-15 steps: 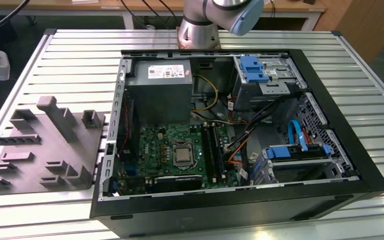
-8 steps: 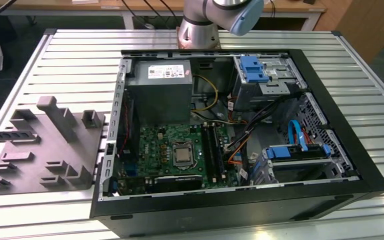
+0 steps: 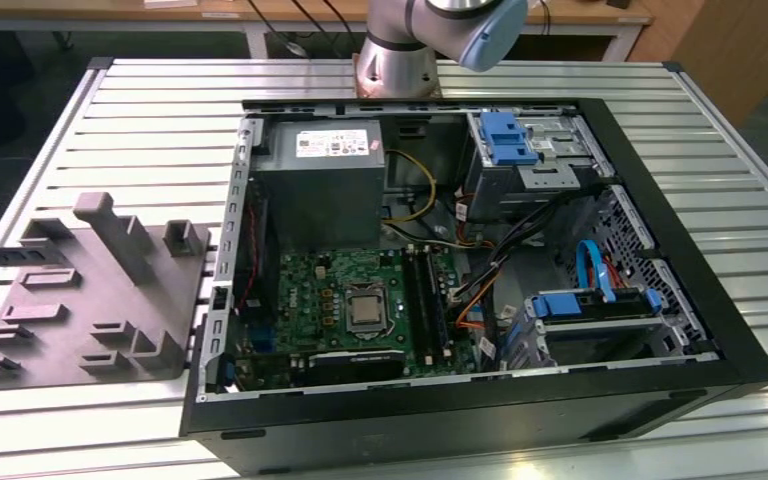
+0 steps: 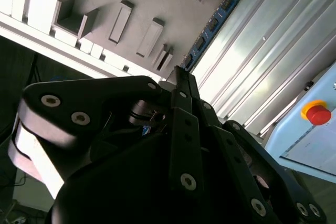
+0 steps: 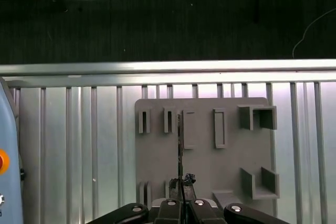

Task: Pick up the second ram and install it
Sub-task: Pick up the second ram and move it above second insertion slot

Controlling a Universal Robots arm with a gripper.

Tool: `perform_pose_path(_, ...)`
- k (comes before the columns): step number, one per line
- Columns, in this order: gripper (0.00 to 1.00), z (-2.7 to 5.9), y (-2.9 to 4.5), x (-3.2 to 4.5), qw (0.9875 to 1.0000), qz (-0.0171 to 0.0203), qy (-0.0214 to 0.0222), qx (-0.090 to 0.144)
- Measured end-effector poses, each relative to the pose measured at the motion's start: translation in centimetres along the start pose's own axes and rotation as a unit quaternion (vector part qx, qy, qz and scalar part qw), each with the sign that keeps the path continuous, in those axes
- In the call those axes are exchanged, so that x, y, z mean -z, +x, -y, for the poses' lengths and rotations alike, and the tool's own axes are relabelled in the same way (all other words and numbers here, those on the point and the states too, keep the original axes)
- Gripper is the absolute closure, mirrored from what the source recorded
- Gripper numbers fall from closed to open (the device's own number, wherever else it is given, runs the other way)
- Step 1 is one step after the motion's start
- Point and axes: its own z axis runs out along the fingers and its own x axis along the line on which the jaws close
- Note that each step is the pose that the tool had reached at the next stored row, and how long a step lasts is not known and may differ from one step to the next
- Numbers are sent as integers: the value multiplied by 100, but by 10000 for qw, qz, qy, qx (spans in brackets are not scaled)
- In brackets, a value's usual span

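The second ram (image 4: pixel 212 24) is a narrow blue stick with black chips, reaching out from my black fingertips (image 4: pixel 178 77). In the first wrist view the second ram (image 5: pixel 180 145) shows edge-on as a thin dark line, high above the grey holder (image 5: pixel 205 156). My gripper (image 5: pixel 181 184) is shut on one end of it. The open computer case (image 3: pixel 651 400) lies on the table in the exterior view, with the green motherboard (image 3: pixel 317 290) and its long black memory slots (image 3: pixel 420 290) inside.
The grey slotted holder (image 3: pixel 91 300) sits on the slatted metal table (image 3: pixel 117 130), on the exterior view's left of the case. Inside the case are a grey power-supply box (image 3: pixel 317 190) and blue drive cages (image 3: pixel 507 140). A red stop button (image 4: pixel 317 114) stands beside the table.
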Motion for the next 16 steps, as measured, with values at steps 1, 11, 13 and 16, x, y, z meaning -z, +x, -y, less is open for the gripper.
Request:
perform_pose_path(1,88,-1,-2,25,10000,0,0,0)
perform_pose_path(11,88,-11,-31,276,10000,0,0,0)
perform_pose_path(13,88,-13,-36,326,10000,0,0,0)
perform_pose_path(16,88,-16,-44,400,10000,0,0,0)
